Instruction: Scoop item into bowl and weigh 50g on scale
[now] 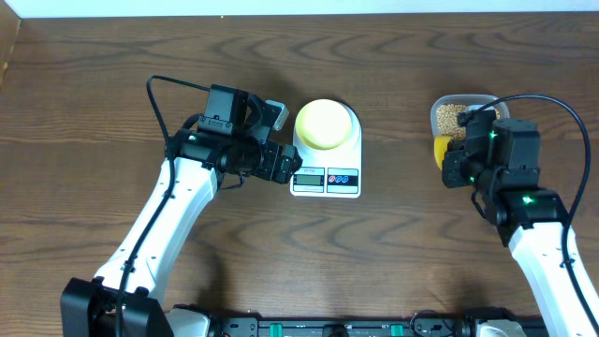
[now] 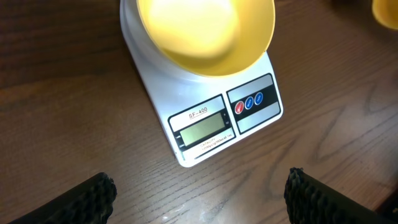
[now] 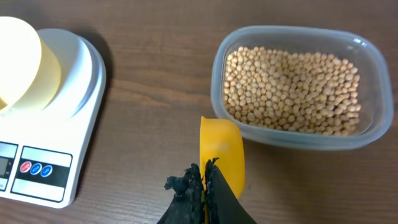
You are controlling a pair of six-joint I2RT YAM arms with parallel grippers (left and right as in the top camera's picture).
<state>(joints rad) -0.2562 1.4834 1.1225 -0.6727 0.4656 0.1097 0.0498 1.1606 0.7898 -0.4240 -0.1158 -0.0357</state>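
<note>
Two arms, one scale [image 2: 205,99], one bowl [image 2: 205,31], one clear plastic container [image 3: 298,140], one yellow scoop [image 3: 222,149]. White scale sits mid-table; front panel has one grey display and three small round buttons, one red and two blue; display reading not legible. Pale-yellow bowl stands upright on the scale platform, its inside plain yellow in the left wrist view. Beans [image 3: 292,87] are too many to count, all in one heap inside the container, which sits well to the right of the scale, apart from it. Left gripper [image 2: 199,180] is by the scale's front-left corner, jaws spread wide; two black fingers [image 2: 93,196] show at the bottom corners of the wrist view with nothing gripped between them. Right gripper [image 3: 202,186] has its jaws fully closed, pinching the scoop's handle. The scoop's head points toward the container and sits just beside its near-left wall, outside it, over bare table. Cannot tell whether the scoop touches the tabletop or the container wall. Scoop's visible surface is plain yellow.
</note>
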